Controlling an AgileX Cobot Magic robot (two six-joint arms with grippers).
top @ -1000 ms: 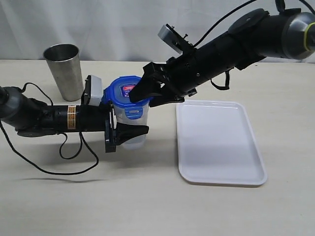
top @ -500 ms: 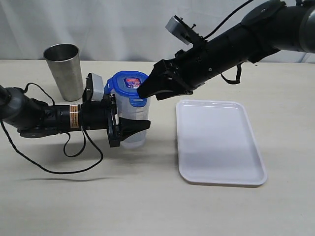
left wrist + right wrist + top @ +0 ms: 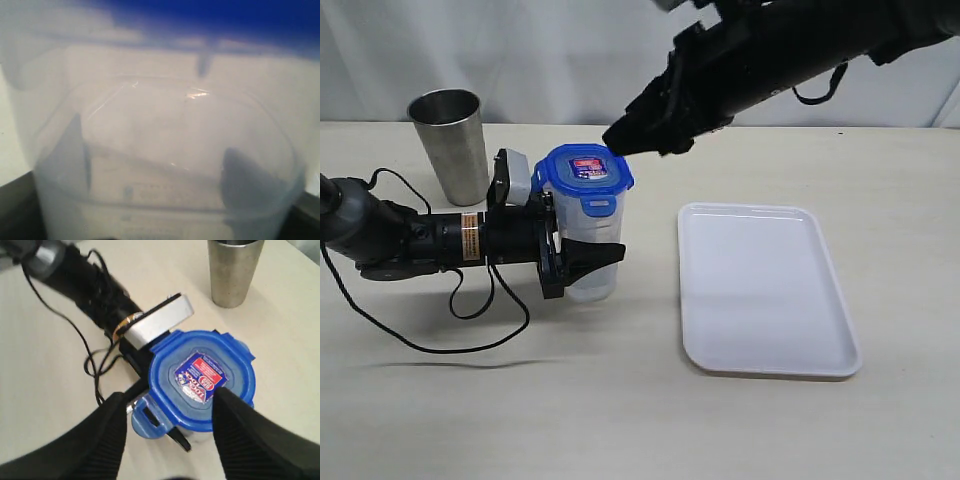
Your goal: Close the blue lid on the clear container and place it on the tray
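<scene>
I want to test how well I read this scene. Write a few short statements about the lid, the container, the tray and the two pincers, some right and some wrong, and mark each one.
1. The blue lid sits on top of the clear container. True.
2. The clear container stands on the tray. False: it is beside the tray, off it, gripped from the side by the left pincer.
3. The right pincer is closed on the blue lid. False: it hangs above the lid with its jaws apart, holding nothing.
4. The metal cup stands upright on the table, apart from the container. True.
</scene>
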